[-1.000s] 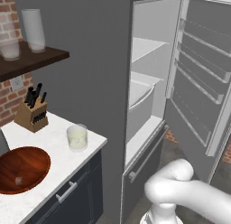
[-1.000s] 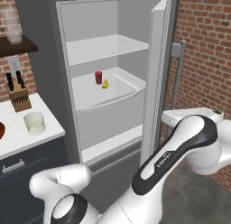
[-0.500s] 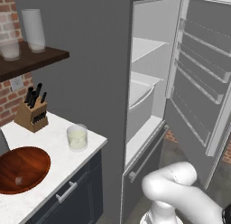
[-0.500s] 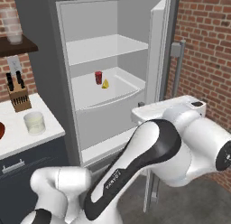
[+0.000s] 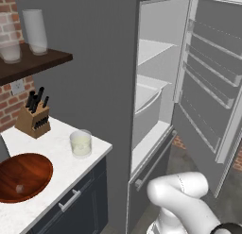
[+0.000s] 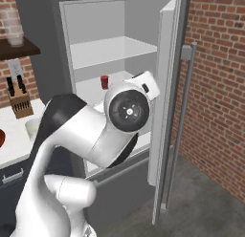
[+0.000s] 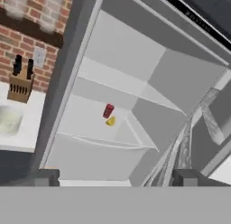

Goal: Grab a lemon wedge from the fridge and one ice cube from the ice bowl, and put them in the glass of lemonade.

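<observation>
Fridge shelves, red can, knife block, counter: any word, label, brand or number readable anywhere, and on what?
None readable.
Small red can on the pale grey fridge shelf: too small to tell if it is printed.
Wooden knife block: plain.
Short clear glass of lemonade: no marking.

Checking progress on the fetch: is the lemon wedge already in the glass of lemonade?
No, the lemon wedge lies on a fridge shelf beside a red can.

The robot arm (image 6: 86, 135) is smooth, shiny white, made of fat round tubes. A black band wraps its curved part at the left of the right base view. In the middle sits a round grey disc with a black ring and tiny screw dots.
</observation>
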### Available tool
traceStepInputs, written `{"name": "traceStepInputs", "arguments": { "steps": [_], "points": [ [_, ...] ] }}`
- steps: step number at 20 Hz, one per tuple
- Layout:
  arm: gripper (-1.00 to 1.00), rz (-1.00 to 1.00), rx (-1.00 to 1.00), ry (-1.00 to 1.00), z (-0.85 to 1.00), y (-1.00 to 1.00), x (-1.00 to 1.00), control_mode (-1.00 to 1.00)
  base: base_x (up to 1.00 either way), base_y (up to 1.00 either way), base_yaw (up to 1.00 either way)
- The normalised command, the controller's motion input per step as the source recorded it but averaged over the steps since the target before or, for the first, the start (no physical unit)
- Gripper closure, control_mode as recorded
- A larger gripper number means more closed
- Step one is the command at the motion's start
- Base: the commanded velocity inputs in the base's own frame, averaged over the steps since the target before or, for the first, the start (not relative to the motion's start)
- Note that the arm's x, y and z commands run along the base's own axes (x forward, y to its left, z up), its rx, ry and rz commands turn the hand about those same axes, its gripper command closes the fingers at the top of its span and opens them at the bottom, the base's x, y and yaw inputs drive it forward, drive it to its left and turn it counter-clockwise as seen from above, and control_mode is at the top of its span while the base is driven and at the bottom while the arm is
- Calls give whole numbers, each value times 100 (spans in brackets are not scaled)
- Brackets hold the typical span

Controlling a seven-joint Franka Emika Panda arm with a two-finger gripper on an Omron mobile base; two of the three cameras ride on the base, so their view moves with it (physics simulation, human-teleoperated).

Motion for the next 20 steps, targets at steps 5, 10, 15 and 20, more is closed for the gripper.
{"name": "traceStepInputs", "arguments": {
  "steps": [5, 10, 15, 20],
  "points": [
    [-100, -24, -52, 10, 4, 99, 79, -100, 0, 0, 0],
    [-100, -21, -48, 22, 8, 44, 72, -100, 0, 0, 0],
    [-100, -12, -19, 19, -24, -14, 90, -100, 0, 0, 0],
    [-100, -6, -23, 28, -20, -14, 100, -100, 0, 0, 0]
  ]
}}
